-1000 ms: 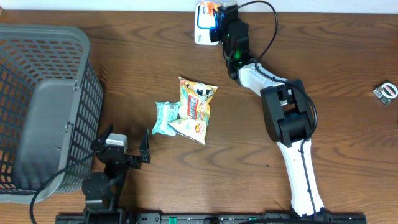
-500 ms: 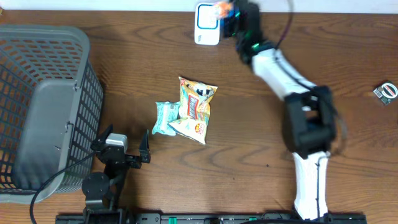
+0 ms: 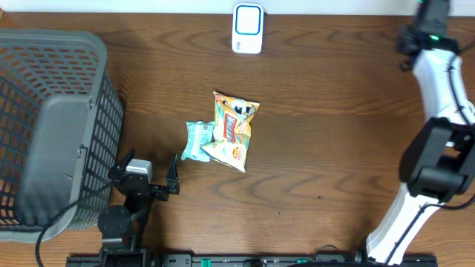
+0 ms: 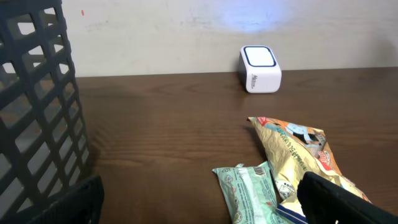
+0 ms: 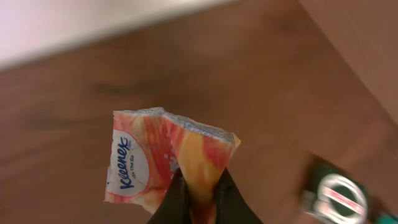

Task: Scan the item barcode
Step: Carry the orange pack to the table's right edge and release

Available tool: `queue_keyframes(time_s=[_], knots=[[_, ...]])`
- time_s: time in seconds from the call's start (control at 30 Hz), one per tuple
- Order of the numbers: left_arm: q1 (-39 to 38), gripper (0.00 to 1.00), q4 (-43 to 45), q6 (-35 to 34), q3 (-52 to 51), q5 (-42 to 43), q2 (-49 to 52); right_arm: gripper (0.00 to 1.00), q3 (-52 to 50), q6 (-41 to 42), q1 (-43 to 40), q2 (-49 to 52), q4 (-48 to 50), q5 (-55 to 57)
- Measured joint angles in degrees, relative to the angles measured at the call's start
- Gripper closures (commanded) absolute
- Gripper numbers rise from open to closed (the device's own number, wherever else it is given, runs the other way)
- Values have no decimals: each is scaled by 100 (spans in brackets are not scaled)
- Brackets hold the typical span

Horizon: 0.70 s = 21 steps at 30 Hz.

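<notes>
Right end effector (image 5: 198, 190), pinching orange-pink Kleenex tissue pack (image 5: 155, 162), has swung well right of white box scanner (image 3: 247, 28); scan likely done. Left end effector (image 3: 146, 176) spread, idle.

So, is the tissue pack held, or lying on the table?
Held. The right gripper is shut on the tissue pack, pinching its lower edge, and the pack is up off the table.

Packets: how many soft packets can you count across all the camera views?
3. A yellow snack bag lies mid-table, a teal packet touching it, and a Kleenex pack is pinched in the right gripper. Others may hide beneath the bag.
</notes>
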Motion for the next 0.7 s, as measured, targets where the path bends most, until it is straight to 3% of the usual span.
queue_keyframes(time_s=[0.2, 0.23, 0.27, 0.3, 0.33, 0.37, 0.57, 0.7], knots=[[0, 2, 0, 0, 2, 0, 0, 99, -20, 111, -881, 514, -271, -260], [0, 2, 0, 2, 2, 0, 0, 92, -22, 136, -962, 579, -284, -330], [0, 3, 0, 0, 2, 0, 0, 75, -22, 164, -1021, 623, -295, -385], [0, 2, 0, 0, 2, 0, 0, 47, -24, 216, -1088, 671, -308, -424], [0, 2, 0, 0, 2, 0, 0, 27, -24, 282, -1139, 691, -302, -433], [0, 2, 0, 0, 2, 0, 0, 1, -33, 326, -1169, 713, -291, -428], [0, 2, 0, 0, 2, 0, 0, 1, -37, 474, -1209, 601, -291, -476], [0, 2, 0, 2, 2, 0, 0, 1, -52, 656, -955, -35, -855, -1036]])
